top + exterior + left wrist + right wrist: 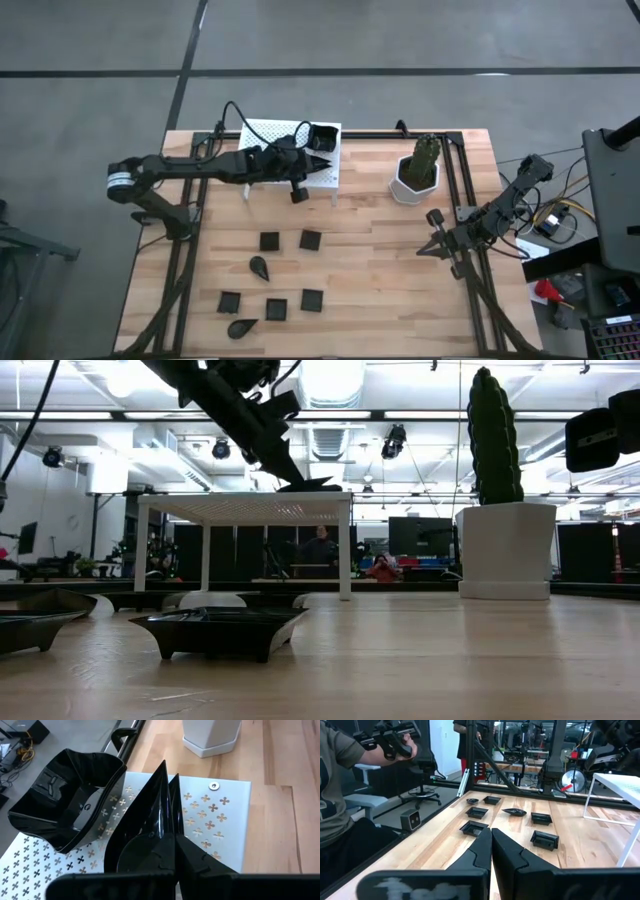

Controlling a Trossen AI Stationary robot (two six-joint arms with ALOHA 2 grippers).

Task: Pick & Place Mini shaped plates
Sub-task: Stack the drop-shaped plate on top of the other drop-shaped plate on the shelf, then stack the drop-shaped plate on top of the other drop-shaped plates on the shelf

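Observation:
My left gripper (318,160) reaches over the white perforated rack (268,135) at the table's far side, shut on a black teardrop plate (150,810). The plate's point faces away from the fingers. Beside it a larger raised-rim square plate (70,800) stands on the rack's top. Several small black plates, squares (269,240) and teardrops (259,266), lie flat on the wooden table nearer the front. My right gripper (422,250) waits shut at the table's right, level, holding nothing. My left gripper pinches the teardrop plate between its two fingers at the rim beside its rounded end (165,842). The fingers slant down from the table's left and lie along the plate. It sits about level just over the rack's top (310,485); whether it touches the rack I cannot tell.
A white pot with a green cactus (415,172) stands right of the rack. Bare wood lies between the pot and the loose plates. In the right wrist view a person (340,780) sits beyond the table's edge, holding handles.

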